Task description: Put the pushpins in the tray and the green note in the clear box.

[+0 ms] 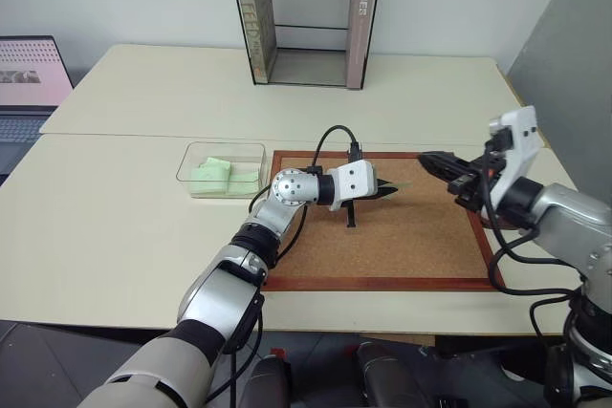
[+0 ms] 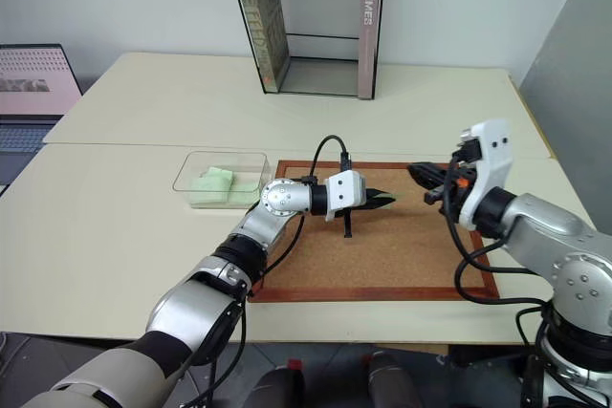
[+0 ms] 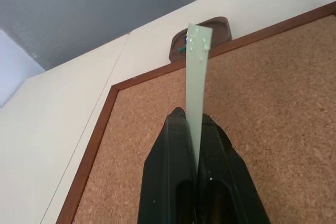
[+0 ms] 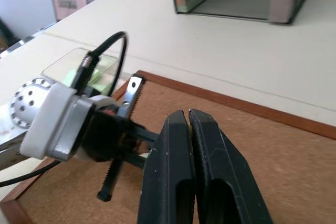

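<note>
Left wrist view: note (image 3: 197,77) pinched edge-on in the left pincer (image 3: 193,124) above the corkboard (image 3: 273,129), tray (image 3: 220,29) just past its frame. Right pincer (image 4: 188,124) closed on a pushpin, above the corkboard; box (image 1: 222,169) beside it.

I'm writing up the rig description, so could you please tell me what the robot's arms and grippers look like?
Both arms are glossy silver-grey with black joint bands. The left arm has a round perforated silver wrist joint, a white housing and a looping black cable. The left gripper and right gripper each have two tapered black fingers. The right arm carries a white wrist block, black cables and a small orange detail.
</note>
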